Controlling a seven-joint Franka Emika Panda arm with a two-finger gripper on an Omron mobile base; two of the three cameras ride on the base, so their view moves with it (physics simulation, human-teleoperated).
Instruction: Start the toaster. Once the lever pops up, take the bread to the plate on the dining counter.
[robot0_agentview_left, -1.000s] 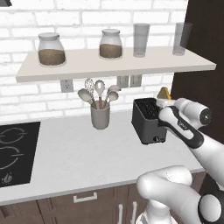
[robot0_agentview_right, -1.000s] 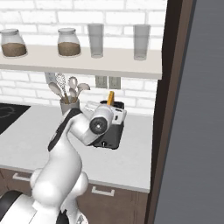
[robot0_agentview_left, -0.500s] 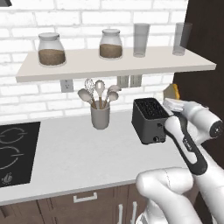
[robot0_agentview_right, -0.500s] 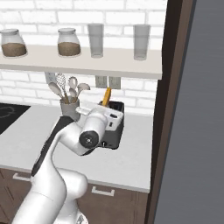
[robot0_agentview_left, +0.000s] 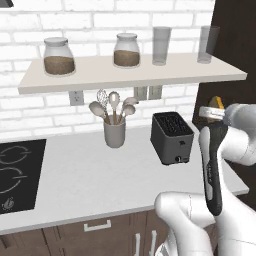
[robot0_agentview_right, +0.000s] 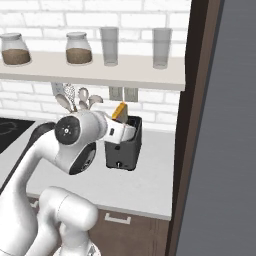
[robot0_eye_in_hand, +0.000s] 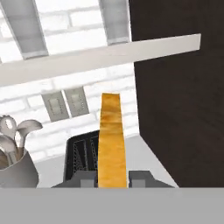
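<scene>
At the far left of the bench (robot0_agentview_left: 75, 180) the black cooktop (robot0_agentview_left: 17, 175) is being left untouched, and next to it the grey utensil cup (robot0_agentview_left: 114, 134) with its spoons and whisk is standing just below the wall shelf (robot0_agentview_left: 130, 75), on which two jars and two glasses are being carried. Further right, the toaster (robot0_agentview_left: 172, 137) is sitting on the bench near the dark cabinet wall (robot0_eye_in_hand: 183, 96), its slots being shown empty from above. The bread (robot0_eye_in_hand: 112, 140) is being held clear of the toaster, edge-on and upright, pinched between the fingers (robot0_eye_in_hand: 139, 178) of the gripper (robot0_eye_in_hand: 112, 179); in the right base view the bread is being carried above the toaster's top.

The lifting step is judged as done, and the carry to the plate on the dining counter is being begun. The slice is being gripped only by its lower edge, so it is likely to be pivoted or dropped if the arm is swung quickly. The dark cabinet wall is well clear to the right, but the bread's upper corner risks being knocked against the shelf
</scene>
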